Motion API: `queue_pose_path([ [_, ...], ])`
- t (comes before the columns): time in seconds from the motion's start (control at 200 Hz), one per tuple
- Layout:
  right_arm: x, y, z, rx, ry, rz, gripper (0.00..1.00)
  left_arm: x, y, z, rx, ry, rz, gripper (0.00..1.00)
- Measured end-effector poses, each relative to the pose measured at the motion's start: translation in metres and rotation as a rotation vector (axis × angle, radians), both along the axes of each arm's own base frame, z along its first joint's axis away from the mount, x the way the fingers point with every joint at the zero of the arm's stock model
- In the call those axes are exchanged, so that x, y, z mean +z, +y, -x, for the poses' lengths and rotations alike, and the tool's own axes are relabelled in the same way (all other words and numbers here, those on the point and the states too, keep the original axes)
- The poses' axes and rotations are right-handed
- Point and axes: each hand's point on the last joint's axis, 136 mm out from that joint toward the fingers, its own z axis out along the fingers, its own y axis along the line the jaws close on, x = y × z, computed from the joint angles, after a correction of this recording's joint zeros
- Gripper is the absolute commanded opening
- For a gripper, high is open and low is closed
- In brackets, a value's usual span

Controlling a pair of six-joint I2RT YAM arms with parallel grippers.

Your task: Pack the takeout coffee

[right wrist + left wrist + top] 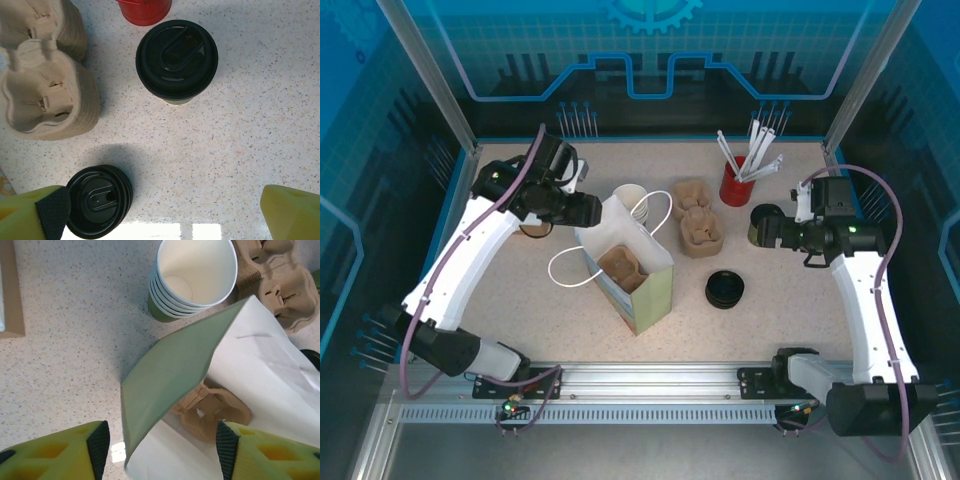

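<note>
Both spread wide: left tool (162, 447) over bag (170, 375) (carrier (210, 410) inside), right tool (167, 212) near lidded cup (177, 59).

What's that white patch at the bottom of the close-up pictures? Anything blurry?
Right wrist view: light glare on the table, plus a soft shadow mid-left. Left wrist view: a smaller glare spot beside the bag. Top view: evenly lit and sharp.

- Bench (260, 125): smooth speckled stone-look top, faintly glossy.
- Lid (177, 58): black plastic, satin sheen.
- Carrier (42, 102): brown moulded pulp, rough, matt.
- Bag (175, 375): matt paper, green outside, white inside.
- Cups (197, 275): paper, smooth white lining.
- Straw cup (144, 10): glossy red.
- Right hand (165, 210): yellow plastic fingers, black ribbed pad.
- Rail (650, 380): bare grooved metal.
</note>
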Motion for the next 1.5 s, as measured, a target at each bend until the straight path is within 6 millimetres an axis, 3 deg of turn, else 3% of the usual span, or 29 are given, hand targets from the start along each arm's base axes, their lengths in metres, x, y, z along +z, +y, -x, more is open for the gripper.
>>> queue_pose_path([
  [0.135, -0.013, -0.004, -0.006, -0.002, 0.051, -0.005, 1.00, 0.022, 0.010, 0.008, 0.018, -0.080, 0.011, 0.82],
  [0.285, -0.031, -0.004, -0.012, 0.012, 0.121, -0.013, 1.00, 0.045, 0.024, 0.024, 0.042, -0.195, 0.032, 0.89],
  [0.35, -0.040, -0.004, -0.016, 0.020, 0.154, -0.016, 1.00, 0.049, 0.031, 0.032, 0.052, -0.226, 0.037, 0.99],
  [0.86, -0.070, -0.010, -0.040, 0.023, 0.255, 0.003, 1.00, 0.039, 0.053, 0.056, 0.118, -0.325, 0.051, 0.99],
  [1.501, -0.099, -0.011, -0.069, 0.025, 0.323, -0.002, 1.00, 0.034, 0.052, 0.054, 0.117, -0.312, 0.045, 0.99],
])
